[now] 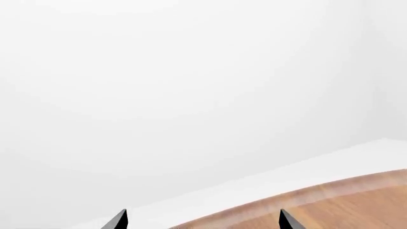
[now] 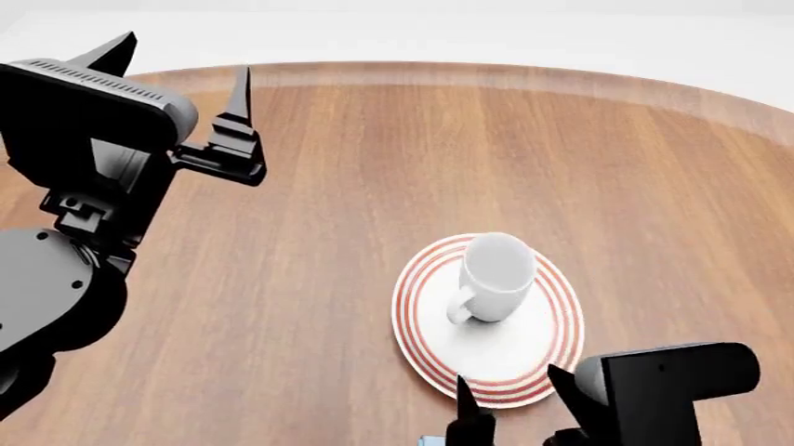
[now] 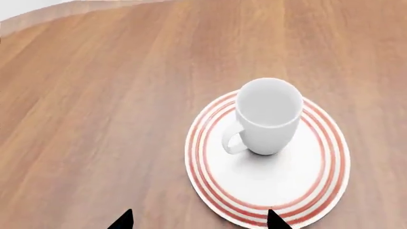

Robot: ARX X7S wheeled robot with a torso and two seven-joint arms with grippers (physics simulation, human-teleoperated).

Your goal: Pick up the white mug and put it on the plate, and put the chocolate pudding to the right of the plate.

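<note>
The white mug point(image 2: 497, 276) stands upright on the red-ringed plate point(image 2: 546, 348) on the wooden table, its handle towards the near left. It also shows in the right wrist view point(image 3: 269, 115), on the plate point(image 3: 267, 183). My right gripper point(image 2: 511, 390) is open and empty, just near of the plate's front rim; its tips point(image 3: 199, 220) show wide apart. My left gripper point(image 2: 184, 56) is open and empty, raised over the table's far left; in its wrist view point(image 1: 203, 219) only the table edge shows. A light-blue sliver point(image 2: 430, 440) at the bottom edge may be the chocolate pudding; I cannot tell.
The round wooden table point(image 2: 372, 167) has its far edge point(image 1: 330, 191) against a plain white background. My right arm's black body point(image 2: 664, 386) covers the near right corner of the head view.
</note>
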